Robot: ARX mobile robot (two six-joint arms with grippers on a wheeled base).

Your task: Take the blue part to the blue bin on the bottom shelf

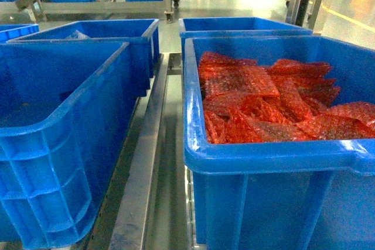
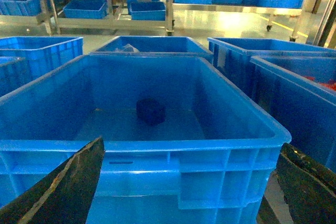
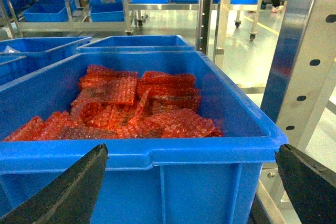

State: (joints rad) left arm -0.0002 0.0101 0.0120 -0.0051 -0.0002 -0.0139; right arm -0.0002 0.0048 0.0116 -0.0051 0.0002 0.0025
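Observation:
A small dark blue part (image 2: 151, 111) lies on the floor of a large blue bin (image 2: 157, 145), toward its far wall. My left gripper (image 2: 191, 142) hangs open outside this bin's near wall, its black fingers (image 2: 68, 187) spread wide with nothing between them. My right gripper (image 3: 191, 148) is open in the same way before the near wall of another blue bin (image 3: 157, 156). Both bins stand on the steel runners of the bottom shelf (image 1: 143, 162). In the head view neither gripper shows, and the left bin's (image 1: 64, 121) wall hides most of the part.
The right bin holds several red bubble-wrap bags (image 1: 275, 103). More blue bins (image 1: 111, 30) stand behind both. A steel rack post (image 3: 304, 77) with holes rises right of the right gripper. Farther racks with blue bins (image 2: 84, 6) stand across the shiny floor.

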